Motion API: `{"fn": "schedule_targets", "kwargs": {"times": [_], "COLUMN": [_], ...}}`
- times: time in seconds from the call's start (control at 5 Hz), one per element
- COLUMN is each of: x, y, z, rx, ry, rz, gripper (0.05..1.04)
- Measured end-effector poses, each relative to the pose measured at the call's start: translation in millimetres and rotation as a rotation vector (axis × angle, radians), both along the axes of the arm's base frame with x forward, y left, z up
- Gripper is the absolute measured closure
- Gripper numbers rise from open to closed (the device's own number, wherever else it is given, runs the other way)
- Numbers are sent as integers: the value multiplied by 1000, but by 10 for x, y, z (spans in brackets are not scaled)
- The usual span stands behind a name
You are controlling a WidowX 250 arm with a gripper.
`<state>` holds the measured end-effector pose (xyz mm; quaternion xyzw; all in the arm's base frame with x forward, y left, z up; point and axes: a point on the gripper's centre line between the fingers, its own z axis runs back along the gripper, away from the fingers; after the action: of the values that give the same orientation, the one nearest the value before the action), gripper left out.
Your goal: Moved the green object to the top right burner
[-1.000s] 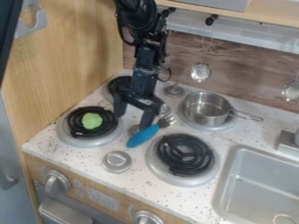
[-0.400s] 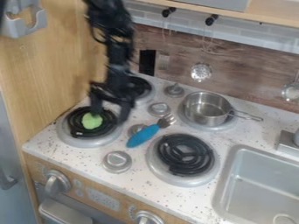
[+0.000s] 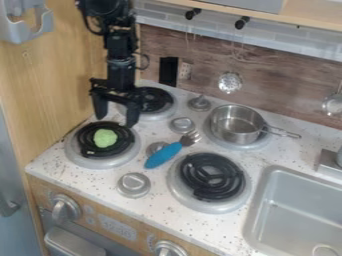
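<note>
ok so I count four burners [image 3: 230, 172], six knobs [image 3: 134, 185], two hanging utensils [image 3: 230, 82], one pot [image 3: 236, 131], one blue-handled fork [image 3: 162, 155], one green object [image 3: 105, 138], one sink [image 3: 300, 210], one gripper [image 3: 115, 121]

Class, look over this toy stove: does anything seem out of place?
Yes: the blue-handled metal fork lies loose among the silver knobs, and the green lump sits directly on a black coil burner, without a pan.

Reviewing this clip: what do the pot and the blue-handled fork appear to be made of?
The pot looks like bare metal, probably stainless steel, with a smooth sheen and bright reflections. The fork seems to pair a matte plastic or rubber handle, evenly blue, with a grey metal-looking head; plastic coloured like metal remains possible.
</note>
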<state>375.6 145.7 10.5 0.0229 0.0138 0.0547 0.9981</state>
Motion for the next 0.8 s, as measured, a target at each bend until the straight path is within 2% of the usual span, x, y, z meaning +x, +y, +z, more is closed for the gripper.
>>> {"fn": "schedule_targets", "kwargs": {"times": [0.2, 0.6, 0.8], "x": [14, 38, -1], "y": [67, 64, 39], "z": [-34, -53, -268], "rx": [11, 5, -22], "ry": [-38, -55, 6], "rz": [45, 71, 72], "gripper": [84, 84, 84]}}
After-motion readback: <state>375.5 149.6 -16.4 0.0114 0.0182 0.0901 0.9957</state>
